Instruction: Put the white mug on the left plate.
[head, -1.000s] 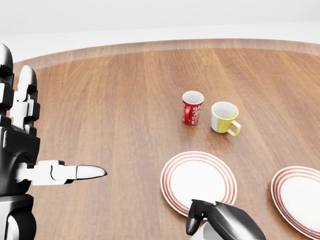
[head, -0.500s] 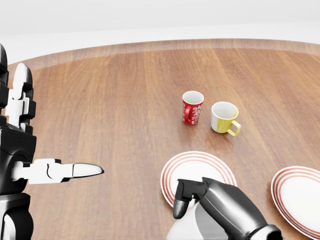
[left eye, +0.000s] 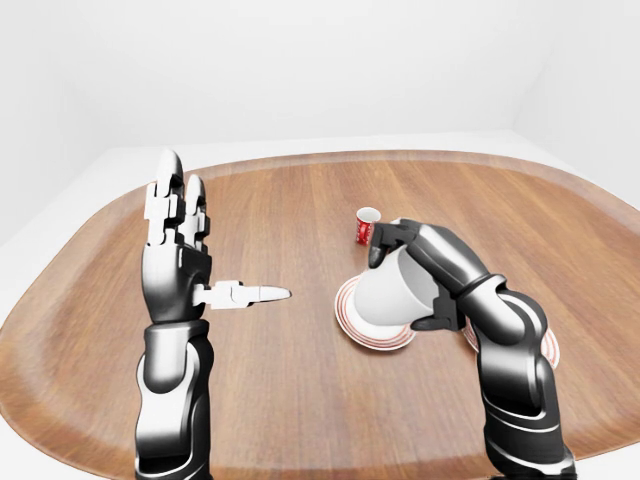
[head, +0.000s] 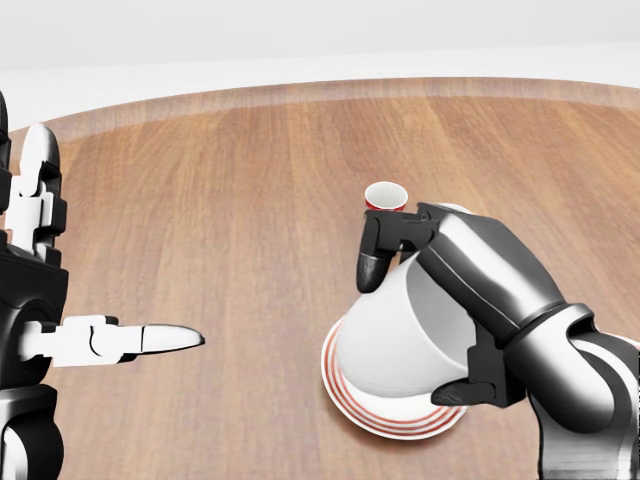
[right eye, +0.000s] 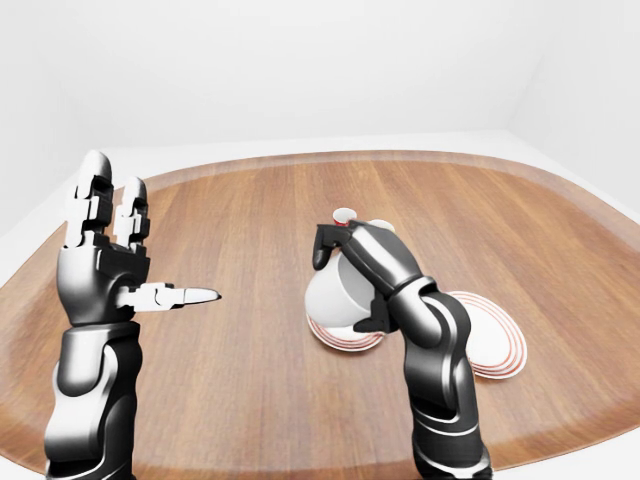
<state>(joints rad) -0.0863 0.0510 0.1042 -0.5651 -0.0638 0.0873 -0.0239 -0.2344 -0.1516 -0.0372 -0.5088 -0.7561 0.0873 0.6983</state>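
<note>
White mug (head: 400, 340) tilted over left plate (head: 350, 405), right hand (head: 450, 290) fingers clasping it, left hand (head: 40, 300) fingers spread, 2 plates.

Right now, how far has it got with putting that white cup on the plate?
Picking up looks done: the right hand grips the white mug, tilted, over the left plate. Whether it touches the plate is unclear. Left to do: set it upright and let go. The left hand is open, off to the side.
</note>
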